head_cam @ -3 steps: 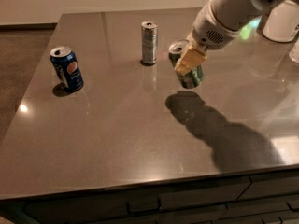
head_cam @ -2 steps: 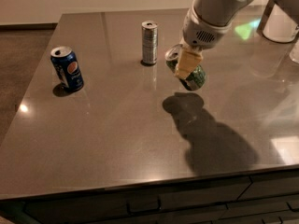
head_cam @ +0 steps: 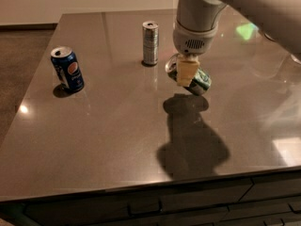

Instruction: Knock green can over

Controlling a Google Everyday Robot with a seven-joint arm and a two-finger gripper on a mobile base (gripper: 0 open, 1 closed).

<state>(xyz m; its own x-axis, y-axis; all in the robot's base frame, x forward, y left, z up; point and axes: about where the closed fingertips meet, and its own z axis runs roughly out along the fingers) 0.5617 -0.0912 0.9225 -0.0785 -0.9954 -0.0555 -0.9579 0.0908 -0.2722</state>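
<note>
The gripper (head_cam: 186, 73) hangs low over the grey table (head_cam: 108, 145), at the end of the pale wrist housing (head_cam: 196, 29), and it lies right across the green can (head_cam: 201, 80), touching it. The gripper is clenched on the can, holding it.

The can's posture is what has changed. A second ago it hung in the gripper with only a lean. A little later the lean was steeper. Now it hangs about halfway over: its silver top pokes out on the camera-left side of the gripper, and its green body runs out from under the gripper to the other side and toward the viewer. The gripper has swung camera-left along with it, and its dark shadow (head_cam: 190, 140) on the table has followed.

I judge the knock not yet done. The can is still held clear of the table, tilted in the gripper.

The slim silver can (head_cam: 150, 43) stands upright just beyond the gripper, camera-left of it, near the green can's top but apart from it. The blue Pepsi can (head_cam: 68, 69) stands upright well off to camera-left, untouched.
</note>
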